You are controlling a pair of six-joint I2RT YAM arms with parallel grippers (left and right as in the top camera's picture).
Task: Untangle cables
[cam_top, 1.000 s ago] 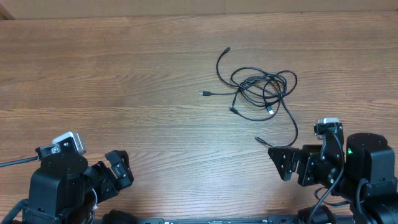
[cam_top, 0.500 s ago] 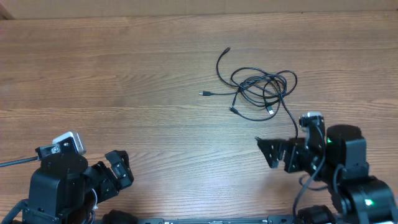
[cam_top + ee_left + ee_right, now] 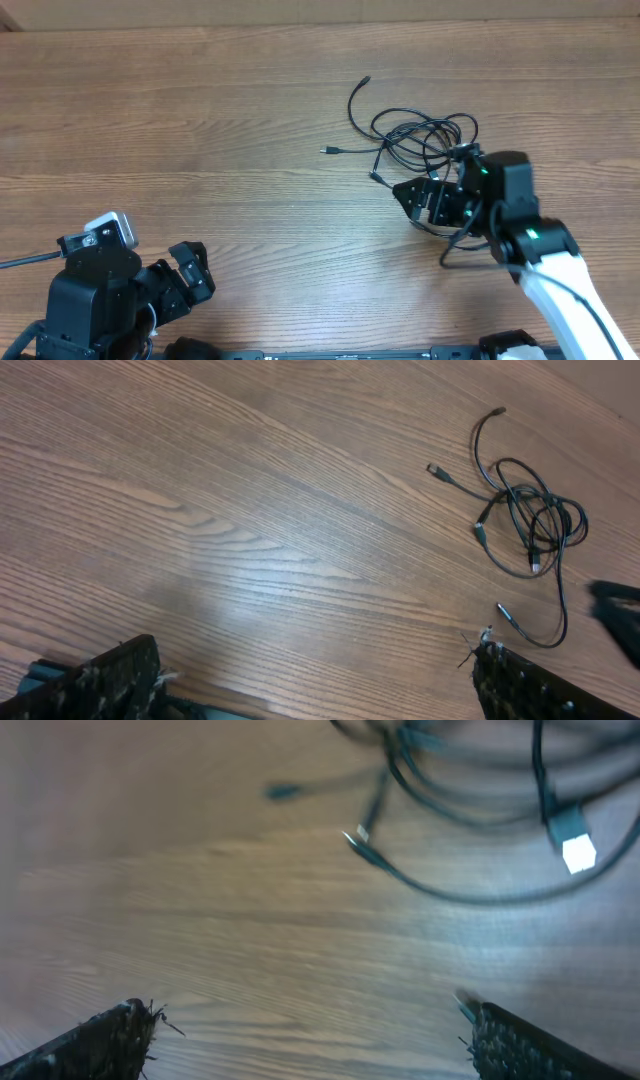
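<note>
**Left wrist view.** My left gripper (image 3: 318, 660) stands wide open. Its two dark fingers (image 3: 105, 680) sit at the bottom corners of the frame, with only bare wooden table (image 3: 220, 510) between them. The cables (image 3: 530, 520) lie well ahead at the upper right, bunched in overlapping loops. I see several loose ends trailing out of the bunch. One curls up and away, a silver-tipped plug (image 3: 434, 468) points left, and another silver-tipped end (image 3: 507, 613) lies nearest the right-hand finger. A dark, blurred shape (image 3: 618, 615) shows at the right edge, near the lowest loop; I cannot tell what it is.
</note>
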